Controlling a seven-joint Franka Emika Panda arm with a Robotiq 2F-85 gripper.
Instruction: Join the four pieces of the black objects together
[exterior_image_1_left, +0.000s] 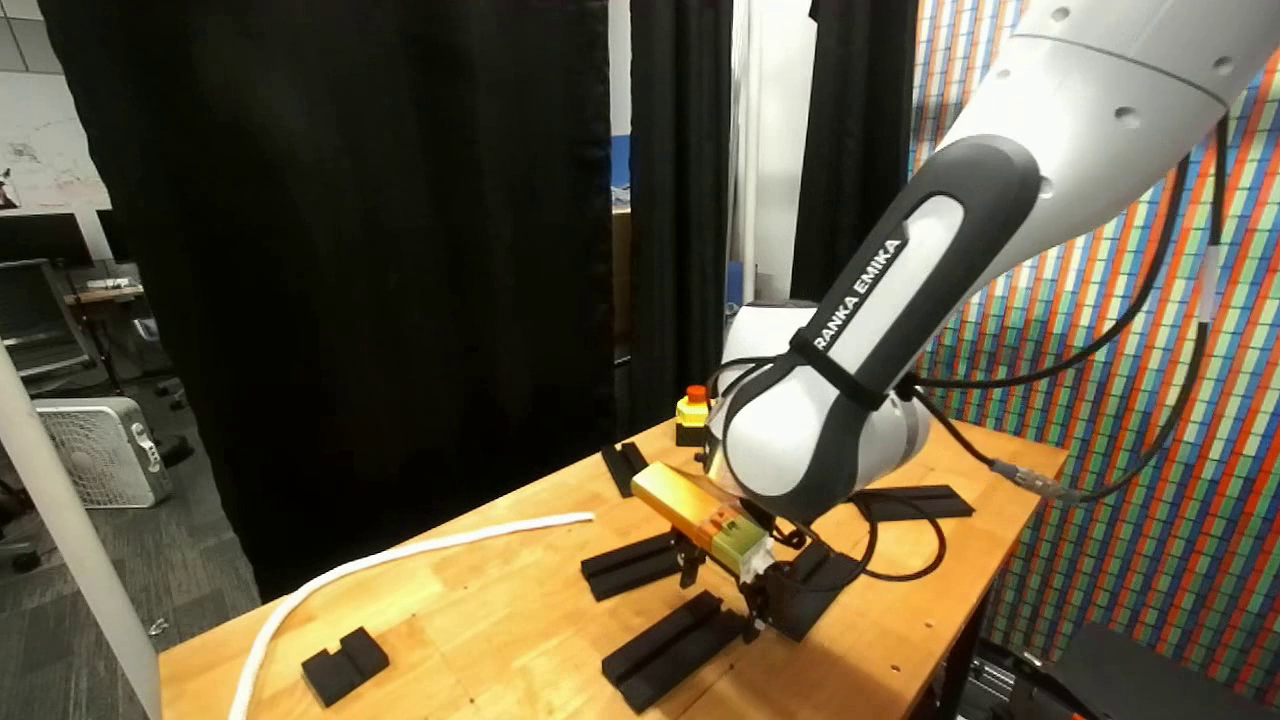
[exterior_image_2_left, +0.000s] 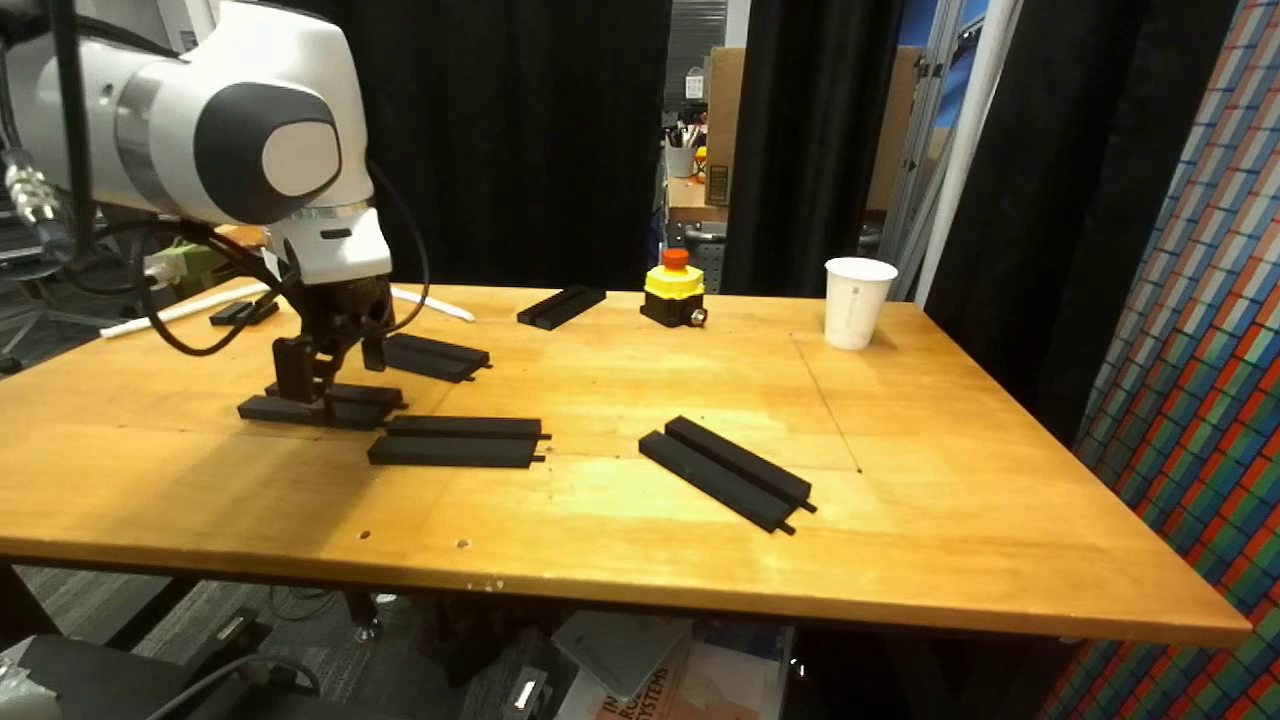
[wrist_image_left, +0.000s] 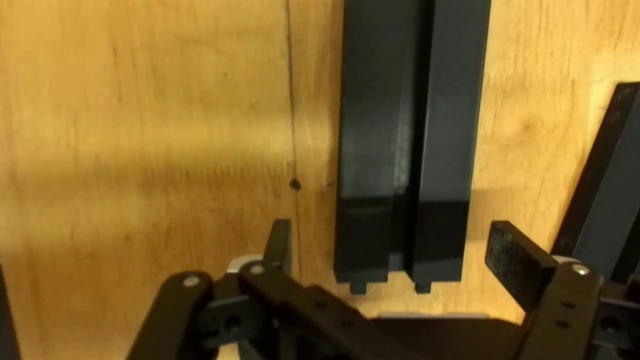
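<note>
In the wrist view, bare tabletop separates the black bar from the spread fingers on either side; a neighbouring bar lies just outside one finger. In an exterior view, an upright paper cup blocks the far corner, with open tabletop in front.

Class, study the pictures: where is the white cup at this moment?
In an exterior view, the white cup stands near the far right corner of the table, to the right of the red-topped yellow button.
</note>
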